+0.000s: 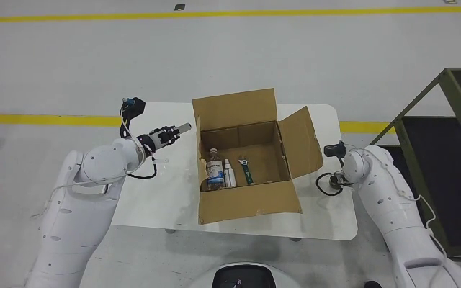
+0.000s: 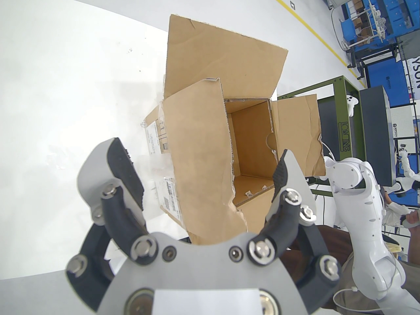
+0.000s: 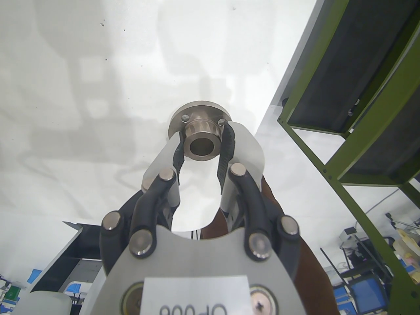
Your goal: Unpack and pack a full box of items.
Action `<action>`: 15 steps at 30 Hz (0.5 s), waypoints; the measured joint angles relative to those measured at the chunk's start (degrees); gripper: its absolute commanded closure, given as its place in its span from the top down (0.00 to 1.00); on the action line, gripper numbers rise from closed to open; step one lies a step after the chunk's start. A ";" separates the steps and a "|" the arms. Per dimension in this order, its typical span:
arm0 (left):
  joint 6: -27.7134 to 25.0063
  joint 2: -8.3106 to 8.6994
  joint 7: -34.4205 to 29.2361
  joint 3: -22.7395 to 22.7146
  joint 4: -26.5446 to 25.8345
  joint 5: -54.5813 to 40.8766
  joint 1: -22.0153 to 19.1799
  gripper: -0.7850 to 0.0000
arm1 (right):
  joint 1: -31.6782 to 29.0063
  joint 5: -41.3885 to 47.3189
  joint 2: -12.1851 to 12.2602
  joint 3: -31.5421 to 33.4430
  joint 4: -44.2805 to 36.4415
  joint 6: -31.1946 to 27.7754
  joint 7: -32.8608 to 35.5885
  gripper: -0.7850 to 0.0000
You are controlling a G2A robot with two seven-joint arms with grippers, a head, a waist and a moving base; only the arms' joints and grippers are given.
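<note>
One broad white table [image 1: 158, 205], bare across its whole left half: plenty of room there for laying things out. Off to the right, a green rack [image 1: 425, 129] hard by the table's rim, so tight quarters on that side and little margin for a wide swing. Dead centre, the cardboard box [image 1: 248, 205], thrown fully open. Back flap [image 1: 234, 108] standing tall, right flap [image 1: 304, 142] splayed out toward the right arm, left flap [image 2: 193, 126] upright and ragged along its torn edge, squarely ahead of the left gripper [image 2: 201, 157]. Clean way in from straight above only, by the look of it. Left gripper hanging over the table just left of the box, fingers [image 2: 124, 165] spread wide, nothing between them. Right gripper [image 3: 203, 142] out past the right flap, near the table's right edge, fingers clamped either side of a metal hub [image 3: 200, 134], flange toward the tabletop. Contact with the surface: too close to call. On progress: somewhere in the middle, hard to say whether unpacking or repacking. Three items lying on the box floor, bunched toward its left wall: a bottle [image 1: 214, 173] nearest that wall, a wrench [image 1: 245, 171] farthest from it, a small white tube [image 1: 229, 174] between the two. Right part of the floor bare, room enough for the hub. Nothing else out on the table, so most of the job left if unpacking, little if repacking.
</note>
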 measured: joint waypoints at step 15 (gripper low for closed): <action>0.00 0.00 0.00 0.00 0.00 0.00 0.00 1.00 | 2.47 5.60 1.20 5.85 -4.08 -0.23 1.38 0.00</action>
